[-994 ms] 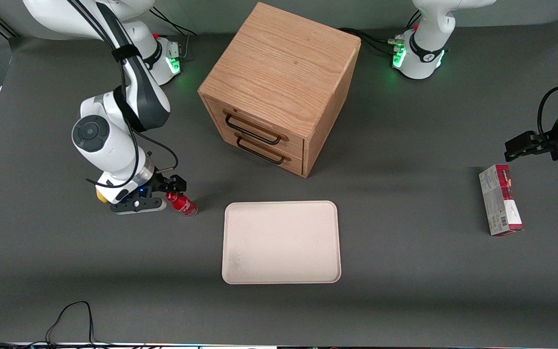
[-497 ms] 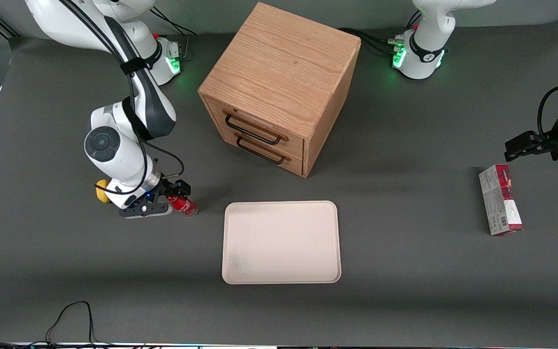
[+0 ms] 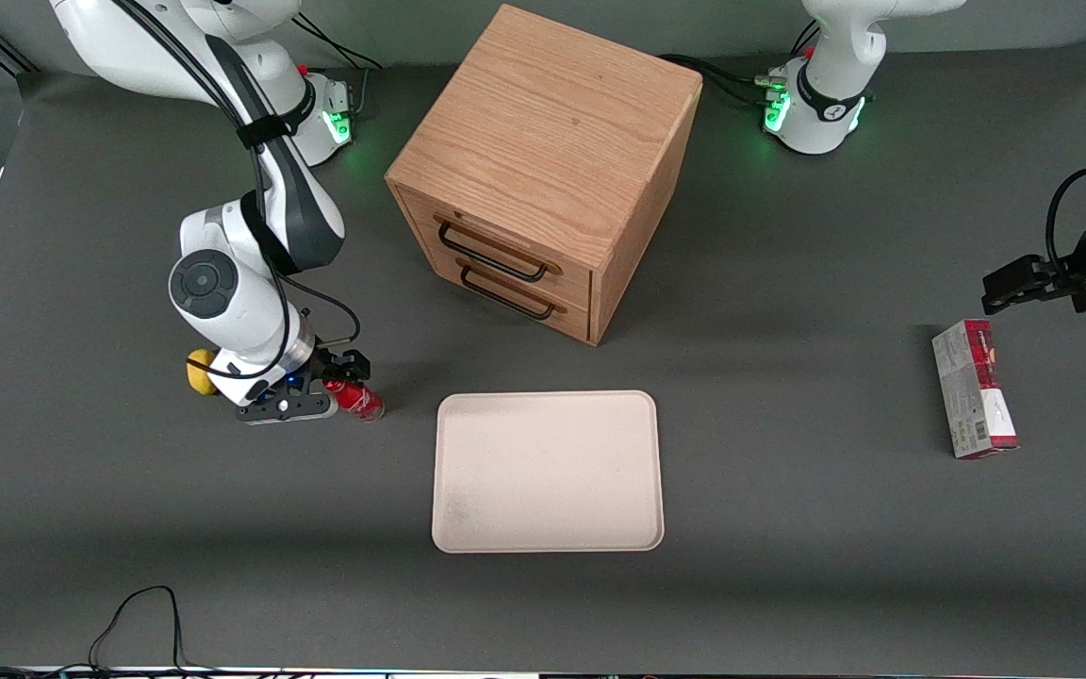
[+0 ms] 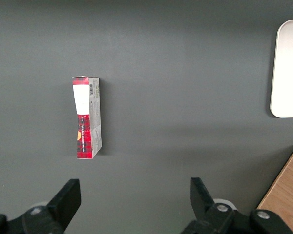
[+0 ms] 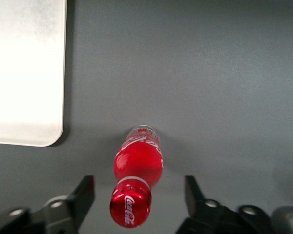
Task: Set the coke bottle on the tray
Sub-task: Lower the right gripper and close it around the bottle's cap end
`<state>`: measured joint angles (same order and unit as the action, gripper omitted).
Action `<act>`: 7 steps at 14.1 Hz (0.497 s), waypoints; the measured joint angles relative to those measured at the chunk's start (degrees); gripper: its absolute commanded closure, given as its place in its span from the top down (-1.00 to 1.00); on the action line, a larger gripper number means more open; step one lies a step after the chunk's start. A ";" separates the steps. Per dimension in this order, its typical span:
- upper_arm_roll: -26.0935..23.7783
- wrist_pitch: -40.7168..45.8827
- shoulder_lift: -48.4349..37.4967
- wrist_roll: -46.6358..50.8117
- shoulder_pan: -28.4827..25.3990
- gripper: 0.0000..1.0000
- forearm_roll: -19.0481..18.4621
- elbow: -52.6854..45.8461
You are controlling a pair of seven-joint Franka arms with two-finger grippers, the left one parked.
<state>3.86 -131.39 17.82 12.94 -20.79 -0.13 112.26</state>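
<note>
Grey tabletop holds upright Coca-Cola-lettered coke bottle [image 5: 135, 183] between spread end effector [image 5: 136, 195] fingers.

1. The coke bottle [image 5: 136, 165] is bright red, white script on cap and label.
2. The tray [image 3: 548, 471] is plain cream-white.
3. The desk [image 3: 788, 528] is dark grey.
4. The pincer [image 5: 136, 202] around the bottle's cap is black.

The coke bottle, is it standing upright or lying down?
Upright: the coke bottle stands on its clear base on the table, cap up, between the open fingers of the gripper.
</note>
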 measured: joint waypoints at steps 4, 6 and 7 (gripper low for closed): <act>0.00 0.37 -0.23 0.00 -0.02 -1.00 0.04 -0.07; 0.00 1.35 -0.24 0.00 -0.02 -1.00 0.04 -0.39; 0.00 2.37 -0.26 0.00 -0.02 -1.00 0.04 -0.99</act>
<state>3.86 -129.02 17.56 12.94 -20.80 -0.09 111.27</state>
